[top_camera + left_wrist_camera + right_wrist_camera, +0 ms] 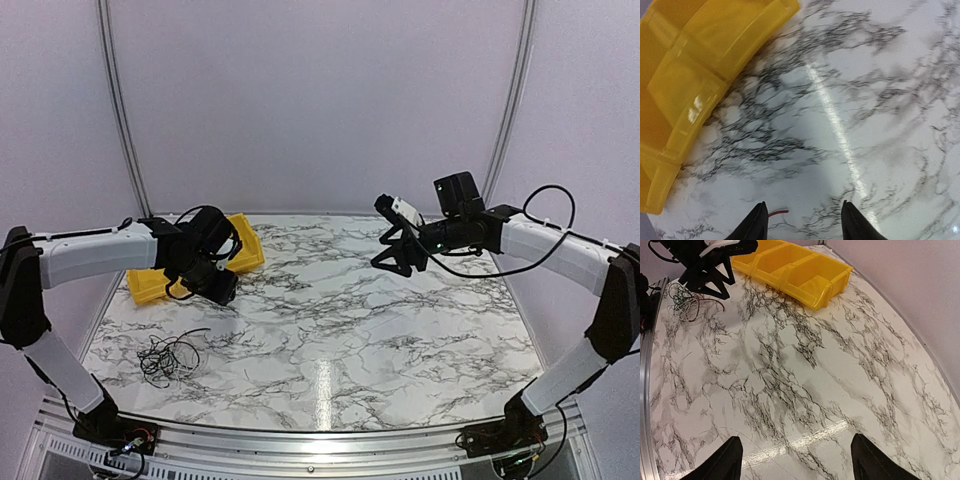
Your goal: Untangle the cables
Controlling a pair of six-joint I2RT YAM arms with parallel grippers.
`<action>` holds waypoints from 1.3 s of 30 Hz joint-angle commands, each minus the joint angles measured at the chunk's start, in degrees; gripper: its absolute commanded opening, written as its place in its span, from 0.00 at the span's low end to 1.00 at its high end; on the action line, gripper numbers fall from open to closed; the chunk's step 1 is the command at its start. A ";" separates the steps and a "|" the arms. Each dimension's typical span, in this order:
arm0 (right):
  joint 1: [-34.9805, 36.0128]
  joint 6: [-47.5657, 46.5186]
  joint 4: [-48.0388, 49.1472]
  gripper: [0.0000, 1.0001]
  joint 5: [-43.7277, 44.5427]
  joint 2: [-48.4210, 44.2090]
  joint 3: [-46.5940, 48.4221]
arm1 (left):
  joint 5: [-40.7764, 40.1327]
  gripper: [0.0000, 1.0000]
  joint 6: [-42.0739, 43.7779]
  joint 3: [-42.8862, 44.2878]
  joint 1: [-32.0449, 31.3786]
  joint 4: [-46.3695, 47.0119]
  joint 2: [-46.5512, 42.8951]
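Note:
The cables (168,357) lie as a small tangle of thin, mostly black wires on the marble table at the near left. The tangle also shows in the right wrist view (684,301), far left, with a pale strand in it. My left gripper (216,287) hangs open and empty above the table beside the yellow bin, well behind the tangle. In the left wrist view it (802,222) is open over bare marble, with a short red wire end (777,213) by the left finger. My right gripper (400,264) is open and empty, raised at the far right (797,460).
A yellow divided bin (248,248) sits at the far left, close to my left gripper; it shows in the left wrist view (685,75) and right wrist view (795,270). A thin pale line (760,448) crosses the marble near my right gripper's left finger.

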 commanded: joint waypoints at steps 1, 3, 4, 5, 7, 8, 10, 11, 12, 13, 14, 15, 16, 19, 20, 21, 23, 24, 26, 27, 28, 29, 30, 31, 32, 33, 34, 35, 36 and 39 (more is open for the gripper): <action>1.35 1.87 0.98 0.74 -2.24 0.76 2.31 | -15.90 0.56 -11.47 1.60 2.00 -13.31 3.95; 1.47 2.02 0.96 0.74 -2.49 0.03 1.46 | -16.33 0.57 -15.97 0.69 2.41 -15.61 3.71; 1.45 2.00 0.94 0.75 -2.48 -0.38 0.80 | -16.10 0.57 -17.66 -0.22 2.57 -15.96 3.31; 1.44 2.00 1.04 0.75 -2.45 -0.89 0.00 | -15.62 0.57 -19.06 -1.27 2.80 -16.04 2.98; 1.50 2.22 1.25 0.75 -2.45 -1.89 -1.49 | -14.91 0.57 -20.96 -3.28 3.12 -16.11 2.62; 1.50 2.44 1.33 0.75 -2.52 -2.38 -2.20 | -14.35 0.56 -21.43 -4.14 3.33 -16.07 2.67; 1.48 2.77 1.30 0.75 -2.78 -3.19 -3.44 | -12.77 0.54 -21.78 -5.29 3.70 -15.94 3.06; 1.45 2.86 1.29 0.75 -2.88 -3.55 -3.81 | -11.77 0.53 -21.40 -5.48 3.76 -15.96 3.43; 1.45 2.87 1.17 0.75 -2.97 -3.86 -4.09 | -10.65 0.51 -20.51 -5.39 3.77 -16.04 3.62; 1.51 2.81 1.05 0.75 -2.93 -4.13 -4.35 | -8.82 0.50 -19.17 -5.07 3.77 -16.05 3.61; 1.48 2.73 0.95 0.75 -2.78 -4.39 -4.62 | -7.72 0.49 -18.61 -4.94 3.77 -16.05 3.21; 1.47 2.63 0.94 0.75 -2.58 -4.74 -4.90 | -5.70 0.49 -17.67 -4.82 3.70 -15.97 2.30; 1.45 2.57 0.94 0.75 -2.42 -5.01 -5.29 | -4.70 0.48 -17.15 -4.73 3.61 -16.03 1.04; 1.45 2.61 1.03 0.75 -2.44 -5.59 -6.28 | -2.32 0.47 -17.98 -5.85 3.70 -16.67 -2.86; 1.46 2.62 1.09 0.75 -2.52 -5.69 -6.48 | -2.44 0.43 -20.05 -6.01 3.68 -17.91 -3.43; 1.45 2.61 1.22 0.75 -2.54 -5.71 -6.66 | -2.45 0.39 -22.65 -6.01 3.68 -19.14 -3.54; 1.47 2.61 1.64 0.75 -2.39 -5.67 -7.01 | -1.23 0.33 -29.18 -6.83 3.47 -19.98 -3.99; 1.46 2.66 1.91 0.75 -2.30 -5.59 -7.14 | -1.24 0.33 -32.98 -7.31 3.17 -19.94 -4.51; 1.50 2.68 2.22 0.75 -2.15 -5.31 -7.16 | -3.66 0.36 -40.62 -8.01 1.93 -19.50 -6.10; 1.52 2.79 2.37 0.75 -2.11 -5.16 -7.17 | -5.13 0.38 -43.87 -8.31 1.36 -19.08 -7.02; 1.47 2.79 2.43 0.75 -2.10 -5.00 -7.04 | -6.47 0.40 -47.28 -8.71 1.03 -18.45 -8.05; 1.53 2.79 2.37 0.75 -2.10 -4.74 -6.89 | -7.32 0.41 -50.22 -9.37 0.81 -17.55 -9.29; 1.52 2.79 2.16 0.75 -2.14 -4.42 -6.63 | -7.51 0.42 -53.14 -10.36 0.71 -16.03 -10.45; 1.41 2.78 1.97 0.75 -2.18 -4.06 -6.30 | -7.61 0.43 -56.07 -11.49 0.69 -14.62 -11.94; 1.49 2.71 1.85 0.75 -2.19 -3.77 -6.05 | -7.57 0.44 -58.87 -12.79 0.69 -13.30 -13.27; 1.46 2.70 1.82 0.75 -2.13 -3.44 -5.88 | -7.63 0.45 -61.41 -14.20 0.69 -11.46 -14.43; 1.45 2.70 1.88 0.75 -2.15 -3.24 -5.73 | -7.61 0.46 -63.28 -15.55 0.69 -10.12 -15.45; 1.45 2.77 1.97 0.75 -2.15 -3.06 -5.68 | -7.60 0.46 -65.33 -17.18 0.75 -9.32 -16.23; 1.46 2.86 2.05 0.75 -2.18 -2.89 -5.67 | -7.45 0.46 -66.46 -18.20 0.82 -8.45 -16.78; 1.50 3.01 2.08 0.75 -2.27 -2.51 -5.51 | -5.32 0.47 -66.57 -19.99 1.36 -6.12 -16.90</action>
